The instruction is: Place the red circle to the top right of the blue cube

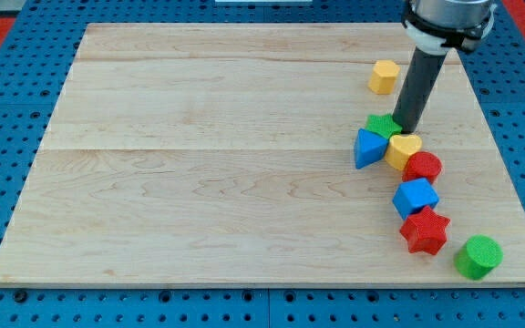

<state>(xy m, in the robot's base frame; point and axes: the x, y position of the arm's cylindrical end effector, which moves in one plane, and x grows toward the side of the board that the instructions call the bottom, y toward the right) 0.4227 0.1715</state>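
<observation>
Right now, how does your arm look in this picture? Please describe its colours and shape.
Only the arm's lower end shows at the view's top: a dark, rounded housing with a white ring around it. From it comes a straight dark grey rod, round and smooth, ending at my tip. No cables or markings are visible.

A robotics lab bench, my pale wooden board (244, 164) lying on a blue perforated mounting plate (7, 137), my dark rod arm (419, 87) overhead, small plastic test blocks, red edging at the corners
</observation>
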